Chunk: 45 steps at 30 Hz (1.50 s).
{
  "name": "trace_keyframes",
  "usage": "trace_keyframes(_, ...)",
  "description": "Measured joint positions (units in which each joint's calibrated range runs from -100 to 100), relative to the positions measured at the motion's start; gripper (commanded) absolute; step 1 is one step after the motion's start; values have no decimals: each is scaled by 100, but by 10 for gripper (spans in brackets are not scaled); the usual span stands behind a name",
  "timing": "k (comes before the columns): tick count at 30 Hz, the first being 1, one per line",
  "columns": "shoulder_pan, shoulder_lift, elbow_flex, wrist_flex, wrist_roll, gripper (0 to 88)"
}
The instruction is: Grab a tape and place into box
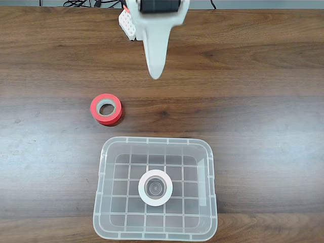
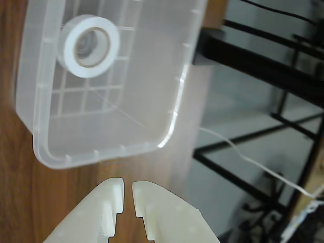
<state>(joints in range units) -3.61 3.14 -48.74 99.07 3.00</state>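
The white tape (image 1: 155,188) lies flat on the grid bottom of the clear box (image 1: 207,152), near its middle, at the front of the table in the fixed view. In the wrist view the tape (image 2: 88,46) sits inside the box (image 2: 101,153) at the upper left. My white gripper (image 1: 156,75) hangs at the back of the table, well away from the box, its jaws together in one tapered tip. From the wrist, the gripper (image 2: 126,186) shows a thin slit between its fingertips (image 2: 147,195) and nothing held.
A red-orange roll with a grey core (image 1: 106,109) lies on the brown wooden table (image 1: 263,116), left of centre and just behind the box. Past the table edge in the wrist view stand black frame legs (image 2: 253,66) and a white cable (image 2: 253,164).
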Motion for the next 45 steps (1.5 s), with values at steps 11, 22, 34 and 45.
trace_keyframes(11,0,-2880,3791,17,37,13)
trace_keyframes(22,-376,-6329,9143,-1847,350,13)
trace_keyframes(34,-383,-9552,13556,-3297,339,12)
trace_keyframes(45,-195,-10138,14675,-3297,-412,12)
